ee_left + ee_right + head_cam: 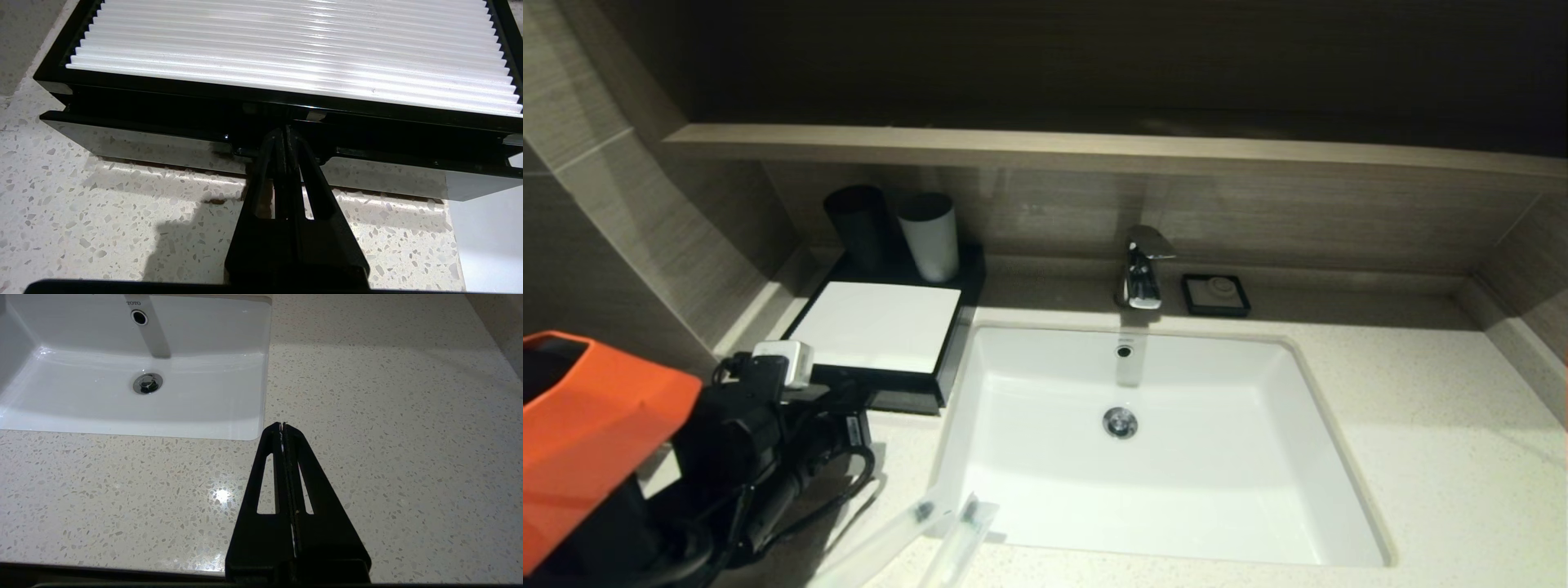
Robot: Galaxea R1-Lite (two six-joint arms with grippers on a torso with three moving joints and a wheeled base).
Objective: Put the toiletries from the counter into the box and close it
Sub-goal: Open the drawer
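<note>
The black box with a white top panel [874, 325] stands on the counter [1421, 425], left of the basin. Its drawer front [907, 402] sits a little way out from the frame. In the left wrist view my left gripper [286, 132] is shut, with its tips in the centre notch of the glossy drawer front [143, 141], below the ribbed white panel [286, 45]. Two clear sachets [882, 543] [960, 539] lie at the basin's near left corner. The small white packet is out of view. My right gripper [282, 425] is shut and empty above the counter [388, 416].
A black cup [859, 224] and a white cup [929, 237] stand behind the box. A faucet [1143, 269] and a small black soap dish [1216, 294] are behind the basin [1176, 506]. A wood-look ledge [1094, 151] runs above, and a tiled wall stands to the left.
</note>
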